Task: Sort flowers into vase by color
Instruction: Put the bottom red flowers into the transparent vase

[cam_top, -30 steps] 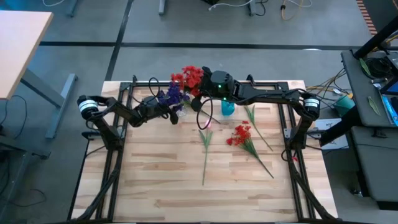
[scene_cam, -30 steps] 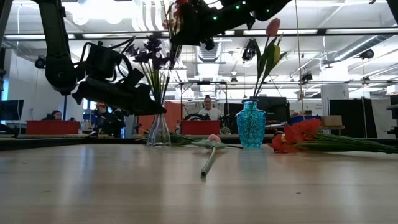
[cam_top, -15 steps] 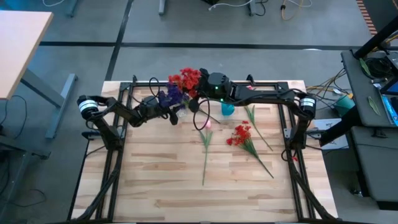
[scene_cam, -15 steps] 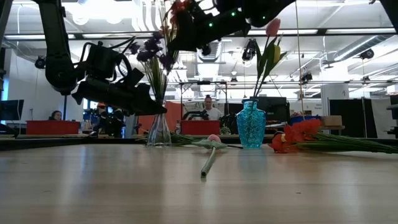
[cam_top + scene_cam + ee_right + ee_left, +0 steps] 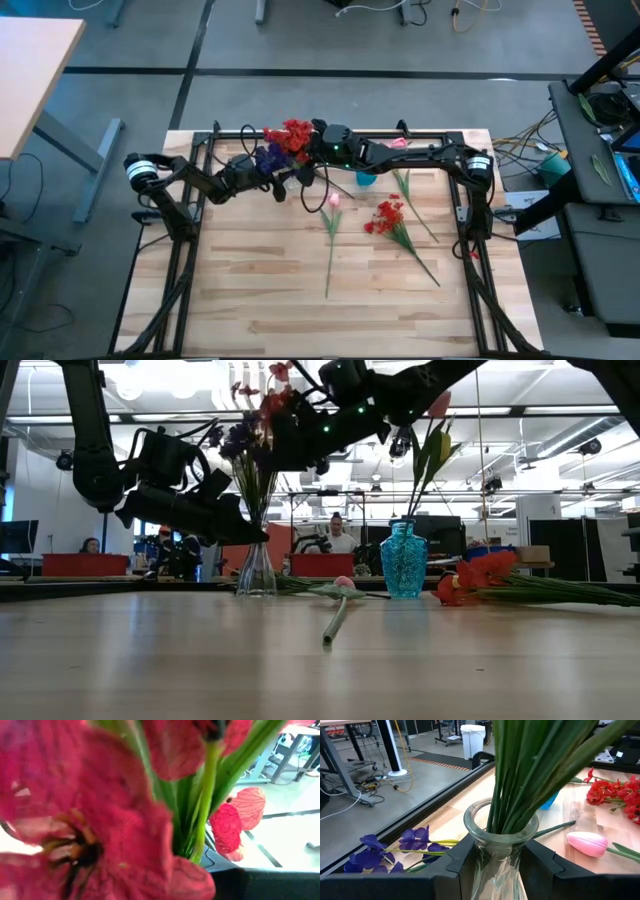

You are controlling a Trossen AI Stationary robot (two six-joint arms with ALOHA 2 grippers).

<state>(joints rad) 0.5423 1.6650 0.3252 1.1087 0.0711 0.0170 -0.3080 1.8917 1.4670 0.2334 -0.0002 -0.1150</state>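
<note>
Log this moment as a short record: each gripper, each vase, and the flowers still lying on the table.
left gripper: closed around the clear vase, steadying it
right gripper: shut on the red flowers, above the clear vase
clear vase: holds green stems, purple flowers on top
blue vase: holds tulip stems
on the table: pink tulip, red cluster, purple spray behind the clear vase

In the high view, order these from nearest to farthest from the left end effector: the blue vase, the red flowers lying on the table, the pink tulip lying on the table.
From the left end effector:
1. Pink tulip, just to its right.
2. Blue vase, further right, near the back rail.
3. Red flowers, farthest right, lying mid-table.
</note>
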